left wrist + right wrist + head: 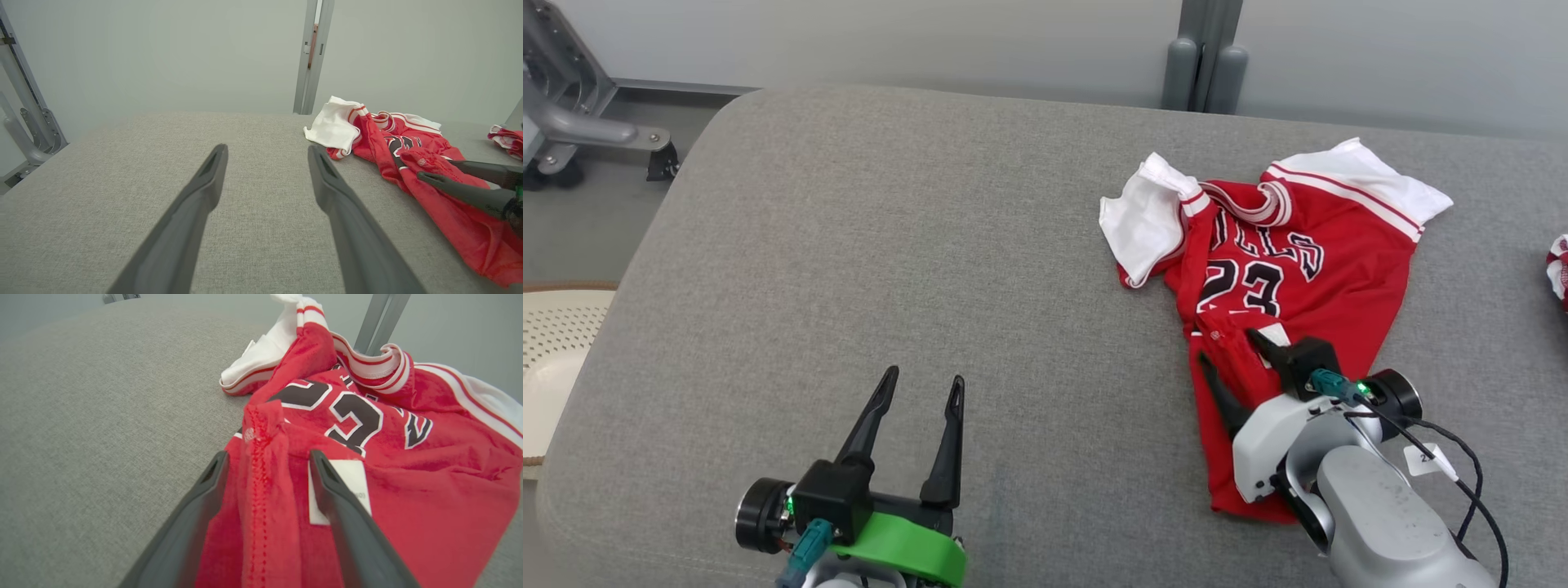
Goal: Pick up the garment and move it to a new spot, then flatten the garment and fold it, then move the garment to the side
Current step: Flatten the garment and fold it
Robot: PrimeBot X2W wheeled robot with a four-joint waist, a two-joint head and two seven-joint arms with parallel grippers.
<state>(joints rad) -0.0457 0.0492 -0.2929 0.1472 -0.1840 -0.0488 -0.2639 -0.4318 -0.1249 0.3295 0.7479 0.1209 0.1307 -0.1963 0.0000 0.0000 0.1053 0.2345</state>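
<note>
- The garment (1290, 269), a red jersey with white sleeves and the number 23, lies crumpled on the far right part of the grey cushion (931, 245). Its near hem is bunched into a raised ridge.
- The right gripper (268, 454) straddles that ridge with its jaws parted. One finger is on each side of the stitched fold, and nothing is clamped yet.
- Risk: if the jaws close too high, they may catch only the crest of the fold. The cloth looks thin and slick, so it could slide out as it is lifted.
- Risk: if they close too deep, the fingertips may pinch the soft cushion cover along with the fabric, and the lift would snag.
- Risk: the white label (351, 477) lies just beside the right-hand finger. A grip on the label alone would hold poorly.
- Risk: several layers seem stacked here. Grabbing them all would carry the jersey off bunched up and make flattening harder.
- The white sleeve (1147, 220) on the far left is folded over, so it may drag or twist under the body during the move.
- The left gripper (925, 376) hovers spread wide and empty over bare cushion at the near left, well apart from the jersey. It gives no support, so a one-handed lift would probably leave the garment hanging in a lump.
- A second red-and-white item (1558, 273) sits at the right edge. Swinging the jersey that way could tangle the two.
</note>
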